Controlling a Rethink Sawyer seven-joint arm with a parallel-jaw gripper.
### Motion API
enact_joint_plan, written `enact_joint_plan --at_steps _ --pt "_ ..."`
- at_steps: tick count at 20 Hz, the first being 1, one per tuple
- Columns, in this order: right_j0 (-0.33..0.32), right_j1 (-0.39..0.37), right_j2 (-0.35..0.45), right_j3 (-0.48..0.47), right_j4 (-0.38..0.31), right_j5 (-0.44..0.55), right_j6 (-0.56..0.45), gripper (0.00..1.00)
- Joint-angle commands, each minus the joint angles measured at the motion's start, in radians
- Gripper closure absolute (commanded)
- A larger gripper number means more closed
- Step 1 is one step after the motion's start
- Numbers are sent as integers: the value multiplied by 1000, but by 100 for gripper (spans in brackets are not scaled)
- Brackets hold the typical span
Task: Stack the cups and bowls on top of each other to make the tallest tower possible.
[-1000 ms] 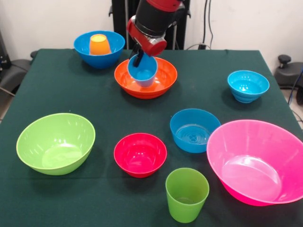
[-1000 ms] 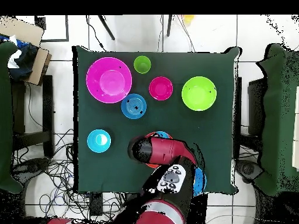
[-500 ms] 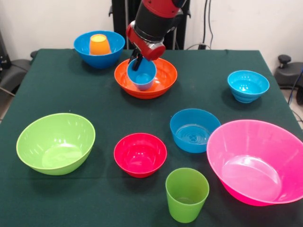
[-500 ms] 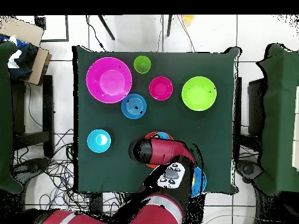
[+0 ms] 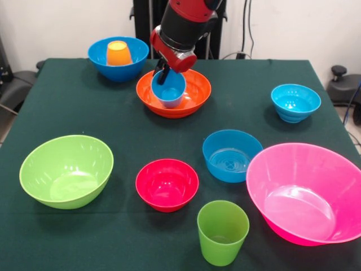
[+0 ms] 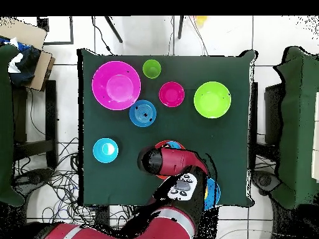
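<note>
A black gripper on a red arm clamps the far rim of a light blue cup, one finger inside and one outside; the cup is tilted, mouth toward the viewer, and sits in or just above a wide orange bowl at the far centre of a dark green table. Whether the cup touches the bowl is unclear. To the far left, an orange cup stands upside down inside a large blue bowl. Everything else stands alone: a small turquoise bowl on the right, a medium blue bowl and a small red bowl near the middle, a lime green bowl near left, a large pink bowl near right, and a green cup at the near edge. The tower looks barely begun, with two cup-in-bowl pairings and six pieces left to stack.
</note>
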Motion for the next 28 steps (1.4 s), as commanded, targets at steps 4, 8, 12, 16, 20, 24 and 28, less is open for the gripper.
enact_joint_plan --at_steps 4,8,12,16,20,24,28 --pt "-2 24 60 0 -10 -49 67 100" --pt "-6 20 65 7 -12 -56 63 100" --pt "-8 20 64 11 -14 -62 64 100" --pt "-8 21 63 8 -13 -60 63 100" --pt "-9 21 64 8 -11 -57 64 100" --pt "-11 24 68 14 -12 -72 67 100" --pt "-16 28 69 15 -16 -81 64 100"
